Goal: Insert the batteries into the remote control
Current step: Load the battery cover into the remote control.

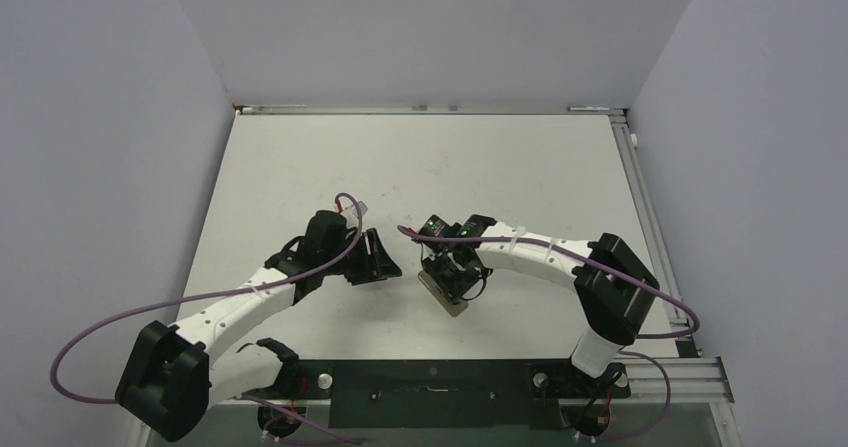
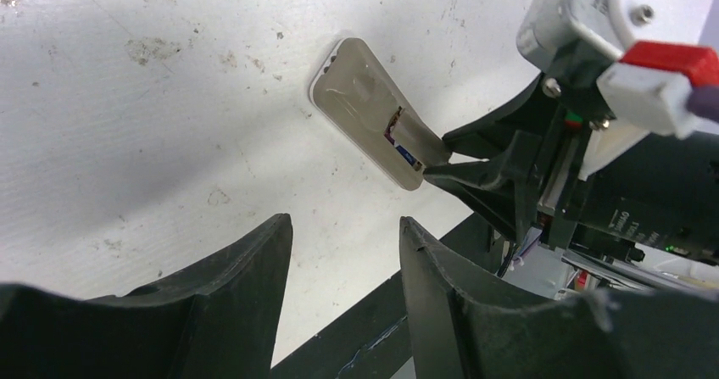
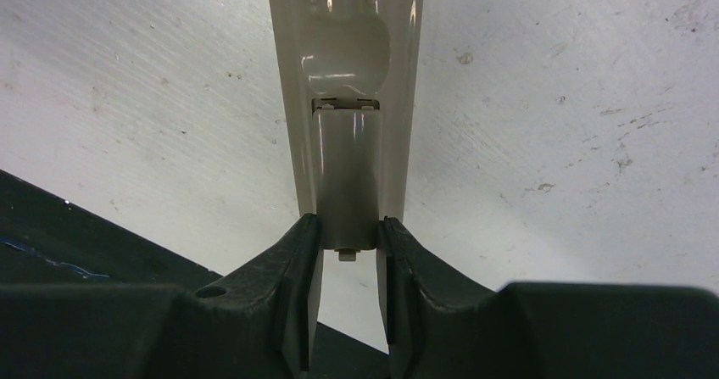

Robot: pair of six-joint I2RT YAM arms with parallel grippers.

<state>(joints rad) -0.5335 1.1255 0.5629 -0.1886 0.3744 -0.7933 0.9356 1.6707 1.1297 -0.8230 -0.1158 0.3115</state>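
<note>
The right end effector (image 3: pixel 348 226) pinches the cover (image 3: pixel 346 175), which is tilted over the remote (image 2: pixel 356 86) on the bench (image 2: pixel 169 99); a battery (image 2: pixel 405 153) shows beneath. The left end effector (image 2: pixel 343 226) is half open and empty.

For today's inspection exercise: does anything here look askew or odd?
The small flat grey cover sits tilted on the slim grey-brown remote, raised where the right end effector pinches it, a purple-blue battery showing beneath.

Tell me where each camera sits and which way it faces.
Top external: above and behind, looking down at the table; left arm and right arm show.
Left wrist: on the left arm, facing the remote control past its open left tool.
Right wrist: on the right arm, looking along the right tool clamped on the battery cover.
Both wrist views show the remote control.
</note>
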